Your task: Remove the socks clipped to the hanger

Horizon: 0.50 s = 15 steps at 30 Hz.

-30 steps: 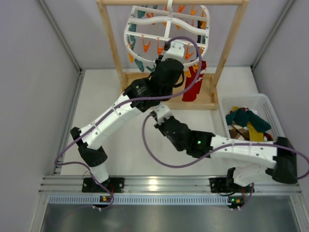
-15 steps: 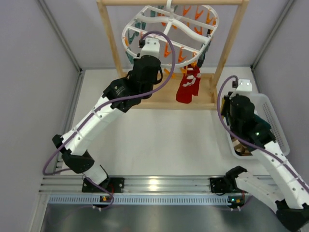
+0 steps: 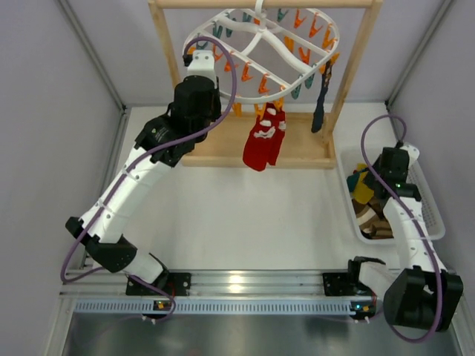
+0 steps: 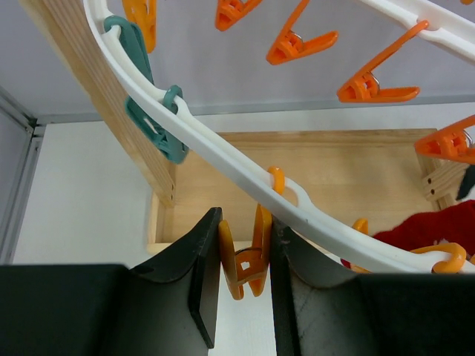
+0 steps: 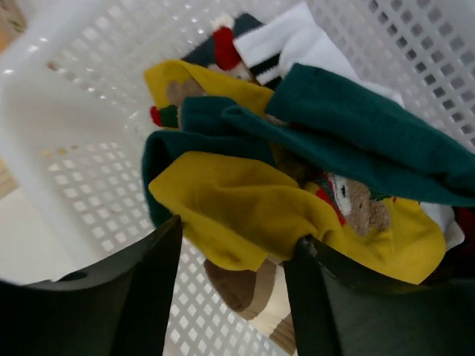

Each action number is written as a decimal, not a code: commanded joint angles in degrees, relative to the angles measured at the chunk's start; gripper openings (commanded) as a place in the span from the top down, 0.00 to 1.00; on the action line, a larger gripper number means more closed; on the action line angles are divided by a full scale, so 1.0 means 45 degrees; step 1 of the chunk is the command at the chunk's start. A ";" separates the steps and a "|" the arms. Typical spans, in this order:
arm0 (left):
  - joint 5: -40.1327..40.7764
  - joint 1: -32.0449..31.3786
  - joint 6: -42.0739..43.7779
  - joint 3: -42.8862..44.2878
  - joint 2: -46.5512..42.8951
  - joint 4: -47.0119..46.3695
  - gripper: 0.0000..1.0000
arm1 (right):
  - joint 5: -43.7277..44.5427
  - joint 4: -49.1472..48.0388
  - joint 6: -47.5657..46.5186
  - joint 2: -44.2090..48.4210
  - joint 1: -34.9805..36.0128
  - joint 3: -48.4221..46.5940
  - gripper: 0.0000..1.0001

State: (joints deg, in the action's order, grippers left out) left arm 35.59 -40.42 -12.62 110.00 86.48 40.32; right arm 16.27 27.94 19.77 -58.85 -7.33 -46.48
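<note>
The left gripper (image 4: 243, 245) pinches an orange clip (image 4: 249, 267) on the left rim of the hanger (image 4: 223, 152), its jaws narrow around the clip. The red sock (image 3: 263, 139) hangs straight down at upper centre of the top view, right of those jaws and nearer this arm. A dark sock (image 3: 323, 85) dangles further right, just beside the wooden stand post (image 3: 349, 67). The right gripper (image 5: 234, 241), jaws apart and holding nothing, hovers over the white basket (image 5: 67, 111) at the right edge. There is open room beneath both hanging socks.
</note>
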 commanded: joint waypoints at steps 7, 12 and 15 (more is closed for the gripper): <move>0.0098 0.0546 -0.0320 -0.0029 -0.0330 0.0240 0.80 | -0.0450 -0.0567 0.0394 0.1630 -0.0597 -0.0041 0.22; -0.0078 0.0585 -0.0340 0.0030 -0.0330 0.0260 0.80 | -0.3604 -0.0193 -0.0858 0.2237 -0.0150 -0.1292 0.00; -0.0097 0.0604 -0.0340 0.0049 -0.0350 0.0240 0.80 | -0.7853 -0.2276 -0.0587 0.2393 0.0532 -0.0729 0.01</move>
State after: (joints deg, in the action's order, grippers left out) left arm 32.53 -38.92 -12.78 110.00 86.48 40.36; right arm 1.63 25.45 18.11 -48.86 -7.81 -49.91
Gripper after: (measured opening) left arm 0.321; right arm 0.993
